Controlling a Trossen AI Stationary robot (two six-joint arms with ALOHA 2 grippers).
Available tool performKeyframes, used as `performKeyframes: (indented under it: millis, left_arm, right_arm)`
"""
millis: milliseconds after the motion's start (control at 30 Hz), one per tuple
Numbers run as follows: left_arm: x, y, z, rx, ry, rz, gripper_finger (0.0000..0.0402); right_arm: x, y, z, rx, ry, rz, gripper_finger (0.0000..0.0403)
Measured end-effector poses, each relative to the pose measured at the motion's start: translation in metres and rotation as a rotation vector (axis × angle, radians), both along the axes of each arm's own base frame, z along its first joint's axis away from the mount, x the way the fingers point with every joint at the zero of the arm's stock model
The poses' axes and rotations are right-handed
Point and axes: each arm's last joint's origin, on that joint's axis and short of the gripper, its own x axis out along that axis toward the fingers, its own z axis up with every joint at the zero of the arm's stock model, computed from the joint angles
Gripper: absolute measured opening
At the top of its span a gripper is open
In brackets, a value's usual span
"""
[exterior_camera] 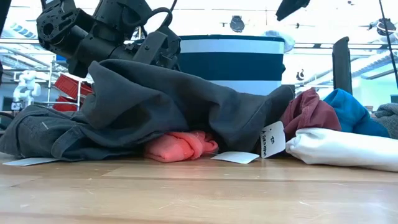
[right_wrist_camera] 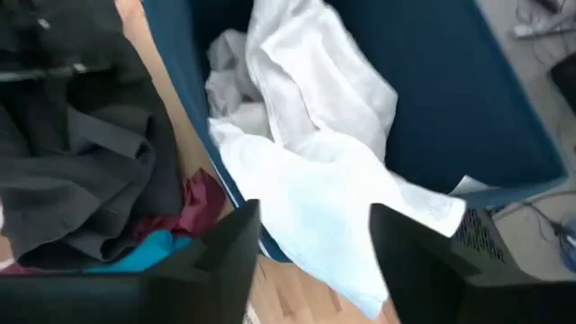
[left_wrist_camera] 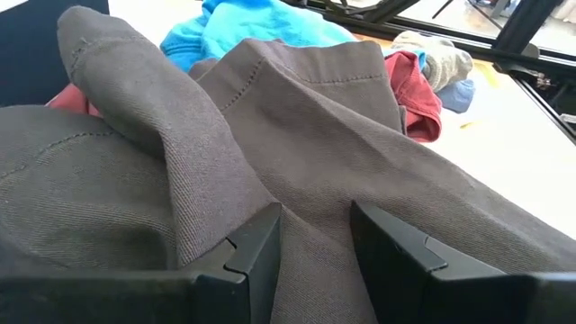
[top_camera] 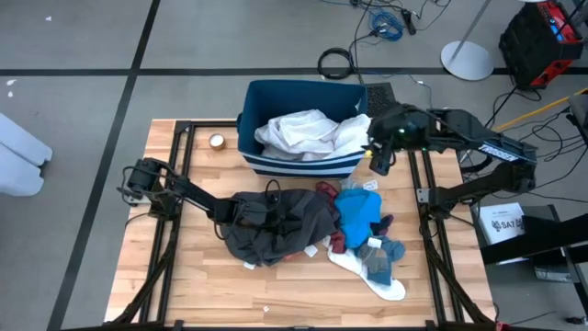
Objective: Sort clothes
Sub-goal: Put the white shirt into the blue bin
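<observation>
The high view is showing the whole layout: the bin (top_camera: 299, 129) standing at the desk's (top_camera: 184, 276) far edge with the white garment (top_camera: 308, 133) heaped inside and spilling over its right rim, and the rest of the clothes lying in a pile near the desk's middle. The left pincer (top_camera: 246, 210) is resting on the grey garment (top_camera: 280, 225), while the right pincer (top_camera: 378, 156) is hovering over the bin's right corner.

The low view is revealing what the top camera is missing: a coral piece (exterior_camera: 180, 146) tucked under the grey garment, with paper tags (exterior_camera: 235, 157) lying on the wood. The maroon piece (exterior_camera: 308, 112), the blue piece (exterior_camera: 351, 112) and another white garment (exterior_camera: 342, 149) are lying to its right.

The left wrist view is showing the left pincer's fingers (left_wrist_camera: 256, 256) parted, a ridge of grey fabric rising between them, nothing clamped. The right wrist view is showing the right pincer's fingers (right_wrist_camera: 225, 252) spread above the white garment, released.

Bare wood is lying open along the desk's near edge and left side; a tape roll (top_camera: 217, 141) is sitting beside the bin's left wall.
</observation>
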Motion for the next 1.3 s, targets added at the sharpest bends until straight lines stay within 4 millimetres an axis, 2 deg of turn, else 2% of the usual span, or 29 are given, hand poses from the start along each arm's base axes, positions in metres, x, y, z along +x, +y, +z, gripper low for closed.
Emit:
performKeyframes:
  millis: [200,333,400,467,600,633,800,900,1033,1167,1300]
  left_arm:
    - [0.0,0.0,0.0,0.002,-0.003,0.004,0.0145]
    - [0.0,0.0,0.0,0.002,-0.004,0.006,0.0145]
    - [0.0,0.0,0.0,0.002,-0.004,0.006,0.0145]
    - [0.0,0.0,0.0,0.002,-0.003,0.007,0.0145]
    - [0.0,0.0,0.0,0.002,-0.004,0.007,0.0145]
    - [0.0,0.0,0.0,0.003,-0.003,0.007,0.0145]
    - [0.0,0.001,0.0,0.003,-0.004,0.008,0.0145]
    - [0.0,0.001,0.0,0.004,-0.004,0.008,0.0145]
    - [0.0,0.001,0.0,0.005,-0.004,0.009,0.0145]
    - [0.0,0.001,0.0,0.005,-0.004,0.011,0.0145]
    - [0.0,0.001,0.0,0.007,-0.004,0.01,0.0145]
  right_arm:
    - [0.018,-0.015,-0.014,-0.001,0.09,-0.021,0.0266]
    - [0.03,-0.025,-0.023,-0.011,0.136,-0.018,0.0267]
    - [0.034,-0.027,-0.024,-0.026,0.14,0.001,0.0243]
    - [0.039,-0.028,-0.026,-0.043,0.143,0.023,0.0197]
    - [0.046,-0.03,-0.026,-0.089,0.14,0.074,0.0049]
    - [0.048,-0.031,-0.026,-0.108,0.134,0.091,0.0025]
    - [0.062,-0.037,-0.009,-0.284,-0.022,0.101,0.0004]
    - [0.074,-0.04,0.008,-0.4,-0.194,0.126,0.0002]
    - [0.087,-0.05,0.02,-0.415,-0.4,0.203,0.0001]
    - [0.104,-0.071,0.005,-0.336,-0.435,0.215,0.0]
    - [0.133,-0.095,-0.025,-0.27,-0.418,0.218,0.0]
